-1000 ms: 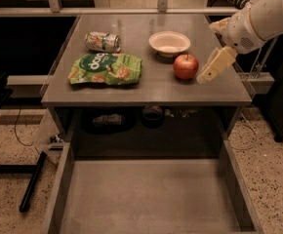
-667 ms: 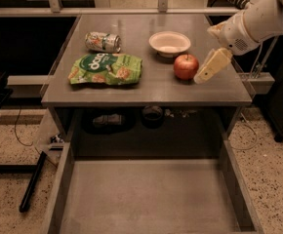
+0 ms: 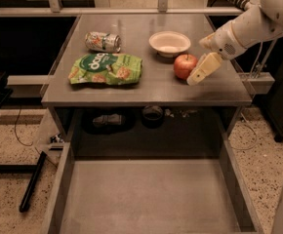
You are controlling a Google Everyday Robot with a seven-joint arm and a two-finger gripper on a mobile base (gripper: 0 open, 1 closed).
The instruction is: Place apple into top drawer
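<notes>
The red apple (image 3: 185, 66) sits on the grey tabletop (image 3: 151, 84), right of centre, just in front of the white bowl (image 3: 169, 43). My gripper (image 3: 200, 62) comes in from the right on a white arm and is open. Its near finger (image 3: 203, 68) points down-left and lies right against the apple's right side. The far finger sits near the bowl's right edge. The apple rests on the table and is not held. The top drawer (image 3: 146, 199) is pulled out below the table's front edge, its flat grey bottom bare.
A green snack bag (image 3: 106, 68) lies at the table's left front, with a crushed can (image 3: 102, 41) behind it. Dark objects sit on the shelf under the tabletop (image 3: 153, 115). Speckled floor lies on both sides, with a black stand leg (image 3: 31, 182) on the left.
My gripper has moved slightly left, so the near finger is now close against the apple's right side. The apple and the other objects have not moved.
</notes>
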